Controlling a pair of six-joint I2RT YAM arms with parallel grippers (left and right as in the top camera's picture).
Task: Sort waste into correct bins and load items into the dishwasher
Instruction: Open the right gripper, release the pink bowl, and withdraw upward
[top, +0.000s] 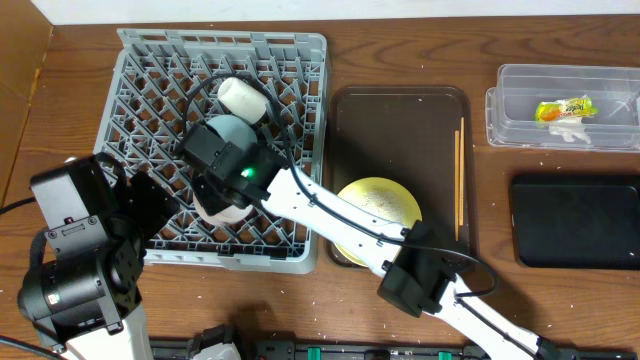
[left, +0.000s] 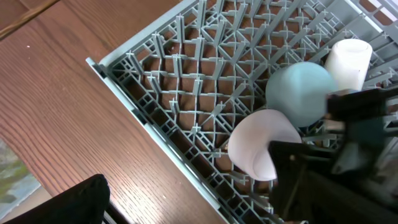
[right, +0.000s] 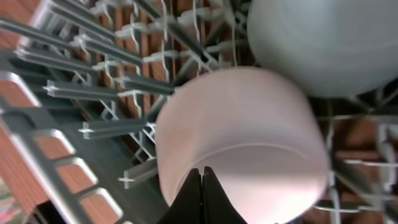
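Note:
The grey dish rack (top: 300, 60) stands at the left. In it lie a white cup (top: 243, 97), a light blue bowl (top: 226, 131) and a white bowl (top: 213, 207) with a pinkish tint. My right gripper (top: 222, 178) reaches across into the rack and is shut on the white bowl's rim (right: 242, 130); the bowl is tipped against the pegs beside the blue bowl (right: 323, 37). My left gripper (left: 193, 211) is open and empty over the rack's front left edge (left: 143, 118). The pale yellow plate (top: 385, 200) and chopsticks (top: 459, 180) lie on the brown tray.
The dark brown tray (top: 400, 115) sits right of the rack. A clear container (top: 520, 110) at the far right holds the yellow-orange snack wrapper (top: 563, 110). The black bin (top: 575, 220) lies in front of it. Small crumbs dot the table (top: 545, 162).

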